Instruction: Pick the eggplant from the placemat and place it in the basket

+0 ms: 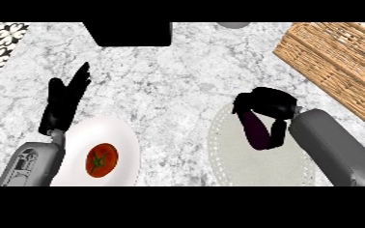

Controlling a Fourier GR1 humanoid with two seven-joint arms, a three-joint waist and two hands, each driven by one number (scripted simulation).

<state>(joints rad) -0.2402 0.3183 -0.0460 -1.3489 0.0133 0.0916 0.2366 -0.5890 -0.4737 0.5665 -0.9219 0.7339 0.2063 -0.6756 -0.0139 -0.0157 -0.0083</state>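
Right hand (265, 102) curling round eggplant (254, 131) over placemat (235, 162), readying for basket (324, 58); left hand (65, 99) resting open, holding nothing.

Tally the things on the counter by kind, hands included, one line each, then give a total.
Vegetables/fruit: 2, eggplant, tomato
Plates: 1, white plate
Placemats: 1, pale placemat
Baskets: 1, wicker basket
Hands: 2, left hand, right hand
Total: 7
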